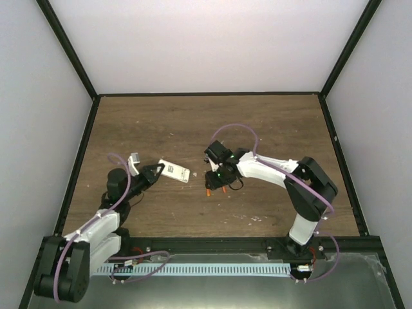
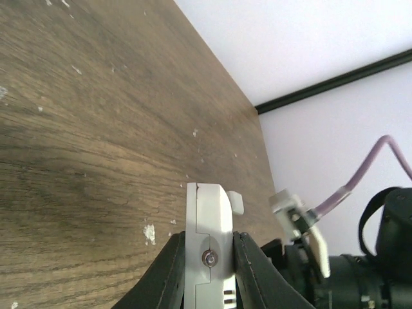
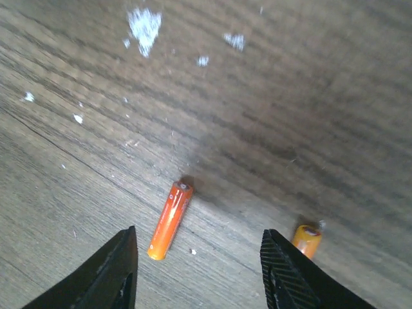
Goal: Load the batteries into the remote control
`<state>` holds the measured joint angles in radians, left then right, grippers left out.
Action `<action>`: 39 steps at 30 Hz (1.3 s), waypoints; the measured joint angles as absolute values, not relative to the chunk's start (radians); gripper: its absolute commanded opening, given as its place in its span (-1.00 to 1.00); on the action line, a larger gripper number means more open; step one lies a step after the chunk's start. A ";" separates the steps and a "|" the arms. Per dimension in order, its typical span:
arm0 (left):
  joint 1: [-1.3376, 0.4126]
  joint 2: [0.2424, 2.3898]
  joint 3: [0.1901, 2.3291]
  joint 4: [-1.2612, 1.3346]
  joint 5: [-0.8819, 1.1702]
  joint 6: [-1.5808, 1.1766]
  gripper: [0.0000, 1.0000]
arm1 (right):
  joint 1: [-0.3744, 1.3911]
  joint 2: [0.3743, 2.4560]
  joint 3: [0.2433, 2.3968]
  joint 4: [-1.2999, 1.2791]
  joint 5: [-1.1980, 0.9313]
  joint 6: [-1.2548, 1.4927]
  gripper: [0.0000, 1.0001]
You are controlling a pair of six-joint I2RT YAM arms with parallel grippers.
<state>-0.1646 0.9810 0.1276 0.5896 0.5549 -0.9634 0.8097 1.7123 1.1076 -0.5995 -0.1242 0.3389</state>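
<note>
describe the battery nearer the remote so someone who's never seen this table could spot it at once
Start at the wooden table, then find the right arm's black tool near its middle. The battery is a short orange stick on the wood right by that tool. Of the two alike there, it is the one toward the white remote control; its twin lies farther off.

one battery (image 3: 307, 237) half behind the right hand (image 3: 198, 257); near end of the remote control (image 2: 209, 219) off-frame
</note>
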 measured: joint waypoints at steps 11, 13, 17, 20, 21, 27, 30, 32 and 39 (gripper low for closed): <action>-0.178 0.712 0.078 0.385 0.458 -1.016 -1.00 | 0.858 1.799 1.176 -0.636 -0.159 0.391 -0.42; -0.178 0.698 0.075 0.366 0.450 -1.025 -1.00 | 0.859 1.810 1.187 -0.639 -0.159 0.391 -0.45; -0.178 0.687 0.075 0.322 0.443 -1.029 -1.00 | 0.860 1.838 1.211 -0.654 -0.157 0.390 -0.52; -0.179 0.688 0.075 0.300 0.438 -1.032 -1.00 | 0.860 1.862 1.228 -0.659 -0.157 0.390 -0.54; -0.179 0.688 0.075 0.298 0.437 -1.034 -1.00 | 0.860 1.869 1.232 -0.662 -0.156 0.390 -0.55; -0.179 0.688 0.075 0.288 0.431 -1.039 -1.00 | 0.860 1.886 1.234 -0.673 -0.155 0.390 -0.57; -0.179 0.690 0.075 0.284 0.430 -1.039 -1.00 | 0.860 1.886 1.234 -0.673 -0.155 0.390 -0.62; -0.179 0.693 0.075 0.282 0.430 -1.039 -1.00 | 0.860 1.886 1.234 -0.673 -0.156 0.389 -0.63; -0.182 0.713 0.076 0.282 0.432 -1.040 -1.00 | 0.860 1.888 1.234 -0.673 -0.156 0.382 -0.66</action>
<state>-0.1822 0.7132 0.0765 0.2821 0.4316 -1.0405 0.8597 1.8881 1.2343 -0.6735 -0.1562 0.3820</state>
